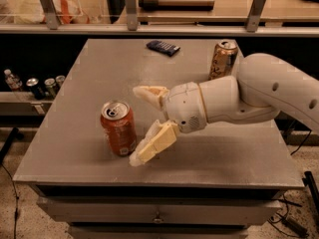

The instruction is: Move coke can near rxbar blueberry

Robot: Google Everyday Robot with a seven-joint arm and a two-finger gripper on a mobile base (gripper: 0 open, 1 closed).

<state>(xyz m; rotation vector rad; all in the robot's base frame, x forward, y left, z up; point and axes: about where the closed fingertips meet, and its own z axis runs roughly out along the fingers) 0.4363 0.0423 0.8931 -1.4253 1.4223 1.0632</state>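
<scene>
The coke can (118,128) stands upright on the worktop (84,83), right in front of the hand (140,125), just off its fingertips and not yet between them. The hand is spread wide apart, one finger high and the lower finger (154,143) angled down, its tip close to the can. Whether it touches, I can't tell. Nothing is held yet.

Here's the danger: that lower finger sits very near the can. If it drives forward off line, it shoves the can instead of straddling it. A tall can pushed like that tips over or skids toward the near edge of the worktop, which is not far off. The fingertip is well clear of the worktop, so a scrape there is unlikely to jolt the approach.

Closing too soon is another risk. A pinch on the curved side only, and the can squirts out or hangs crooked.

Then comes the carry. The blueberry bar (163,47) lies well away, beyond the hand's upper finger, by the far edge. The tan can (223,59) stands behind the wrist, close by the arm (269,91), and a wide swing of the forearm could clip it. Setting down too close could land the can on the thin bar, where it would wobble and fall.
</scene>
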